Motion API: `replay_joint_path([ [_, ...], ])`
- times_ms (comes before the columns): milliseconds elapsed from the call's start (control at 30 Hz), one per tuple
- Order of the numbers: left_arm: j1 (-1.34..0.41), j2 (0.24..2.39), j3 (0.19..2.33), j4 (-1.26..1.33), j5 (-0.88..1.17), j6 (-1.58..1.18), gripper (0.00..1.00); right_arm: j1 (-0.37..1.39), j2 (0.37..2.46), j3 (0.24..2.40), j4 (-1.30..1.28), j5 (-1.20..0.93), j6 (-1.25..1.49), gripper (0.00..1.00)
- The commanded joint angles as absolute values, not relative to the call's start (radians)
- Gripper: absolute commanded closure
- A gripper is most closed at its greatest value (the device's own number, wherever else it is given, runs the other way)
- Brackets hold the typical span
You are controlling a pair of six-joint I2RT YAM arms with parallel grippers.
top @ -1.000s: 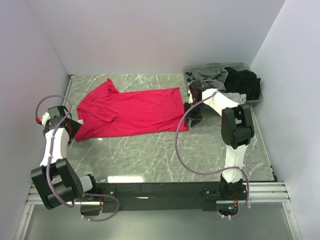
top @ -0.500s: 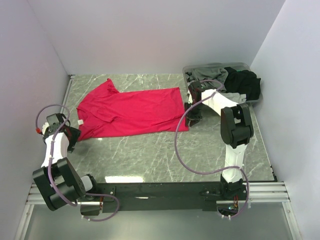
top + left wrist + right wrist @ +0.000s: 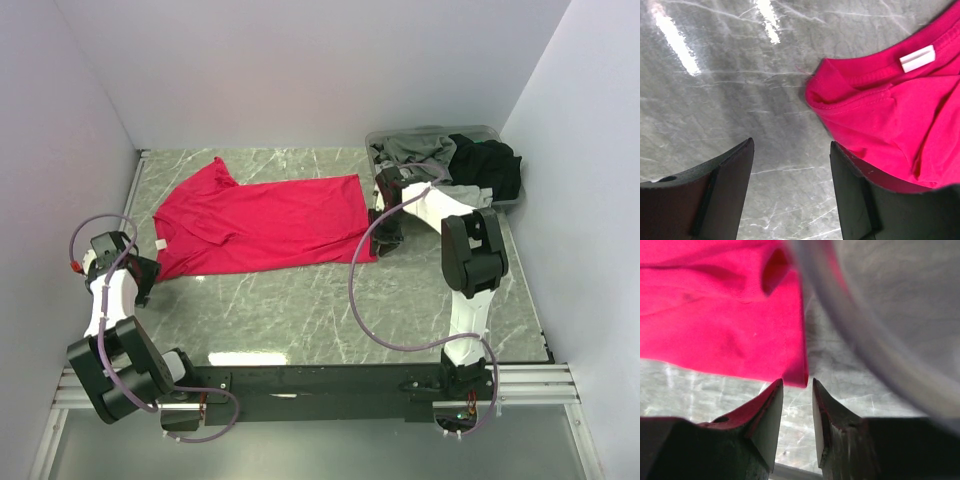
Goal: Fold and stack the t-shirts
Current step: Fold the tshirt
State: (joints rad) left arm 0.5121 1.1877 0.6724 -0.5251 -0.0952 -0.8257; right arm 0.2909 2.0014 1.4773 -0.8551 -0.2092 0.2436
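A bright pinkish-red t-shirt (image 3: 260, 222) lies spread flat across the left and middle of the marble table. Grey (image 3: 415, 148) and black (image 3: 490, 165) t-shirts are bunched in the tub at the back right. My left gripper (image 3: 140, 275) sits low beside the red shirt's near-left corner. In the left wrist view it (image 3: 790, 150) is open over bare marble, with the collar and white label (image 3: 917, 57) just to the right. My right gripper (image 3: 385, 238) is at the shirt's right hem. Its jaws (image 3: 797, 382) are open only a narrow gap, and the hem corner (image 3: 795, 372) sits at their tips.
The grey plastic tub (image 3: 505, 200) stands against the right wall at the back. Side walls close in the table on the left and right. A lilac cable (image 3: 360, 300) loops from the right arm over the table; a blurred pale band (image 3: 865, 340) crosses the right wrist view.
My left gripper has drawn back toward the near-left, off the red shirt's edge. My right gripper's jaws have narrowed at the right hem.
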Motion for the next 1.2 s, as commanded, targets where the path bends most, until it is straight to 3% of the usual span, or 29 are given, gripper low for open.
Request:
replay_joint_path([
  [0, 0.517, 1.157, 0.663, -0.482, -0.068, -0.825, 0.33, 0.302, 1.997, 1.427, -0.836, -0.219, 0.252, 0.62],
  [967, 0.523, 1.117, 0.623, -0.460, -0.061, -0.808, 0.33, 0.382, 1.944, 1.316, -0.778, -0.164, 0.255, 0.65],
  [1167, 0.523, 1.114, 0.612, -0.452, -0.048, -0.813, 0.33, 0.385, 1.925, 1.318, -0.762, -0.135, 0.262, 0.58],
])
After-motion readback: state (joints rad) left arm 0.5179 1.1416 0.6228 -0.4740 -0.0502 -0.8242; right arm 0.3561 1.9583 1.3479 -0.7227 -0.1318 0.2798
